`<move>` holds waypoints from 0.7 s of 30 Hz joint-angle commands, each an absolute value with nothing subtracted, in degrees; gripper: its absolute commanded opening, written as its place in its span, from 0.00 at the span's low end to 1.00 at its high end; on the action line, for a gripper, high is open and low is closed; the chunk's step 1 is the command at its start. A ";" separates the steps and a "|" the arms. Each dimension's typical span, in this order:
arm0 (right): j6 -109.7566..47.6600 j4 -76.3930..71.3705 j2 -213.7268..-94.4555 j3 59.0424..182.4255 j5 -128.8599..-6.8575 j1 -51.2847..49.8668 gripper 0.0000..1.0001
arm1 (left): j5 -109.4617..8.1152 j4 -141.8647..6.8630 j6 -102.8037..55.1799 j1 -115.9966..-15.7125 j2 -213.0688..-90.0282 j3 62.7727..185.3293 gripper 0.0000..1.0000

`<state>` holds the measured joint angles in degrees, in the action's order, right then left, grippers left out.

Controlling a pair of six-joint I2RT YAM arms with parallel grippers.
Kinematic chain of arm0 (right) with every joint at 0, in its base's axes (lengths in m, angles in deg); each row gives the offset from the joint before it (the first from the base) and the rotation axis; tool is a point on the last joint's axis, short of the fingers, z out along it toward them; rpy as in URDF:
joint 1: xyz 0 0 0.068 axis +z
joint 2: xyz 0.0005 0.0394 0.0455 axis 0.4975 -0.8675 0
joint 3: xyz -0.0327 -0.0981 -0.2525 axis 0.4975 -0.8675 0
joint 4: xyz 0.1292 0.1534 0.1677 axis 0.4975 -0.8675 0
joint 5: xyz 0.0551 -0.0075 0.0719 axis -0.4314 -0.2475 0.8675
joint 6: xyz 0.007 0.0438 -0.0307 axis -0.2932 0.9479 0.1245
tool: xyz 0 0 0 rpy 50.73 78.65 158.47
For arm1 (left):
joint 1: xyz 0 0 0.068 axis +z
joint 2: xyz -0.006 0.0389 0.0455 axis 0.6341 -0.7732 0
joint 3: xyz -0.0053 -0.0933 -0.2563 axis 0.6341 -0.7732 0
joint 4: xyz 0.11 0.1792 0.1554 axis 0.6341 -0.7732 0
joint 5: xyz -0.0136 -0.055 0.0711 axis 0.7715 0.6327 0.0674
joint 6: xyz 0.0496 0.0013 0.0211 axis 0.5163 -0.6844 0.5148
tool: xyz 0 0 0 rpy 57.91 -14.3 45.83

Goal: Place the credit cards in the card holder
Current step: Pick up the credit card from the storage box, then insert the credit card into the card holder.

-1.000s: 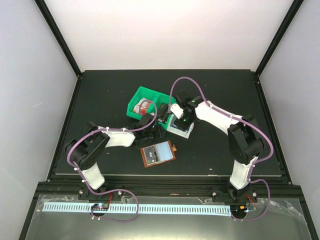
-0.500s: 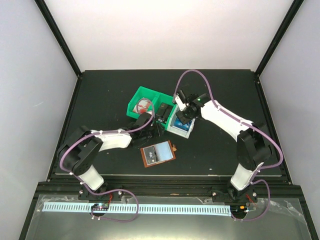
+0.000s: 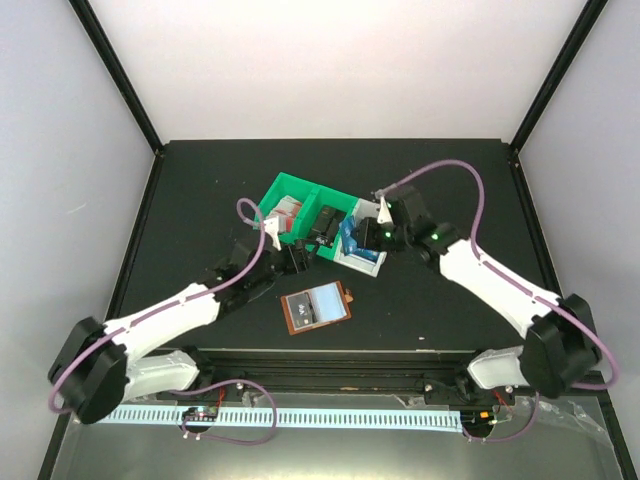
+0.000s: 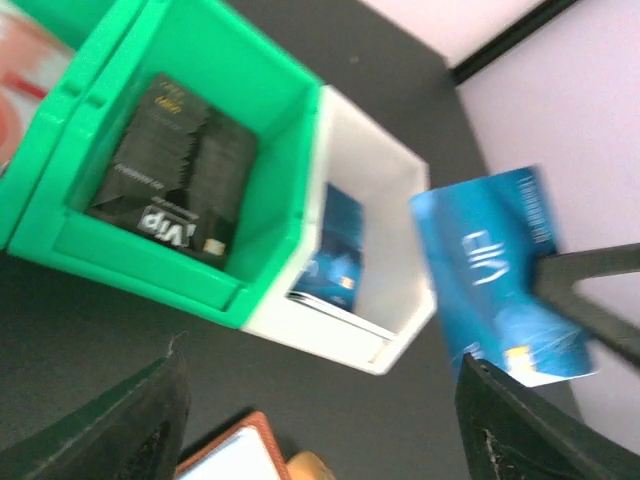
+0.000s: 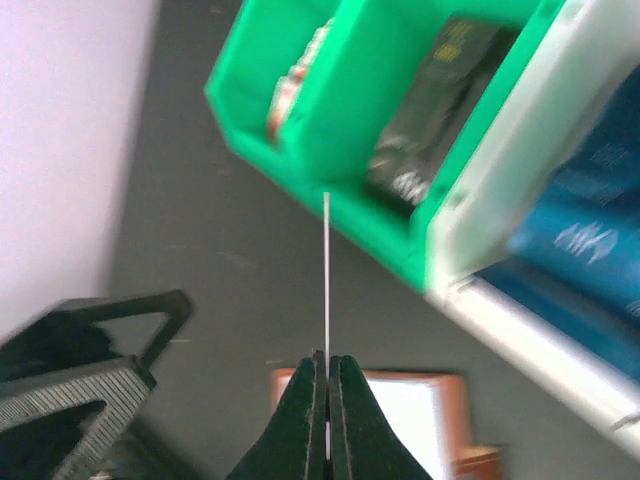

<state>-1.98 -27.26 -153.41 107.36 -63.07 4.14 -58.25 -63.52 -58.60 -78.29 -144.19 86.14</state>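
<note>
Blue card [image 4: 495, 275] was clamped by the middle of 1 edge in the right gripper [image 5: 327, 365], whose 2 fingers were pressed together on it. The card hung in the air over the near corner of the white bin [image 4: 375, 190], touching nothing else; the right wrist view showed it edge-on as a thin upright line.

The left gripper [image 4: 320, 355] hovered just in front of the bins with its 2 fingers spread wide and nothing between them.

The wallet [image 3: 316, 307] lay unfolded on the black table [image 3: 200, 190], just on the near side of the bins, clear pocket facing up and snap tab pointing right.

The green bin [image 4: 290, 190] had 2 compartments. The one next to the white bin held the black cards [image 4: 170, 175]; the far-left one held the red-and-white cards [image 3: 288, 210]. More blue cards [image 4: 338, 250] lay in the white bin, which touched the green bin's right wall.
</note>
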 commanded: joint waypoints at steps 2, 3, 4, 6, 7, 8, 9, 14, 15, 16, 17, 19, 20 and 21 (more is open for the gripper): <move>28.29 -0.63 -145.39 92.40 -43.25 4.02 0.01 | -46.87 -66.07 -56.97 -77.27 -132.49 83.38 0.80; 32.00 4.72 -144.49 89.74 -40.95 4.00 0.01 | -45.23 -66.39 -57.64 -77.05 -129.59 82.97 0.84; 36.23 8.49 -143.45 87.46 -38.88 4.00 0.01 | -44.18 -66.87 -58.84 -76.96 -127.67 82.59 0.87; 44.38 17.93 -141.87 82.50 -35.57 4.01 0.01 | -42.96 -70.45 -62.97 -76.55 -124.95 82.74 0.91; 48.04 21.79 -141.28 80.06 -34.35 4.08 0.01 | -41.44 -71.56 -64.87 -76.07 -124.22 82.70 0.91; 50.82 24.76 -140.84 78.56 -33.31 4.07 0.01 | -39.31 -71.72 -67.34 -75.73 -123.72 82.48 0.91; 53.05 27.31 -140.34 77.44 -32.44 4.21 0.01 | -37.07 -70.43 -69.13 -75.52 -123.54 82.02 0.91; 59.96 34.00 -137.50 73.28 -30.62 4.39 0.01 | -26.00 -62.69 -77.26 -75.56 -125.99 80.20 0.84; 60.60 34.73 -136.77 72.89 -30.59 4.48 0.01 | -24.65 -61.29 -78.40 -75.55 -126.66 80.04 0.82; 60.72 34.62 -136.18 72.68 -30.59 4.59 0.01 | -23.60 -59.91 -79.77 -75.55 -127.14 79.71 0.79; 60.87 34.37 -135.51 72.50 -30.59 4.69 0.01 | -22.48 -57.53 -81.20 -75.51 -127.54 79.17 0.76; 60.90 34.35 -134.53 71.97 -30.46 4.87 0.01 | -20.57 -52.64 -84.58 -75.56 -128.13 78.09 0.70; 61.15 34.28 -134.23 71.61 -30.34 4.96 0.01 | -19.85 -50.07 -86.11 -75.56 -128.36 77.61 0.69; 61.37 34.55 -133.95 71.25 -30.27 4.95 0.01 | -19.13 -47.77 -87.72 -75.55 -128.61 77.22 0.69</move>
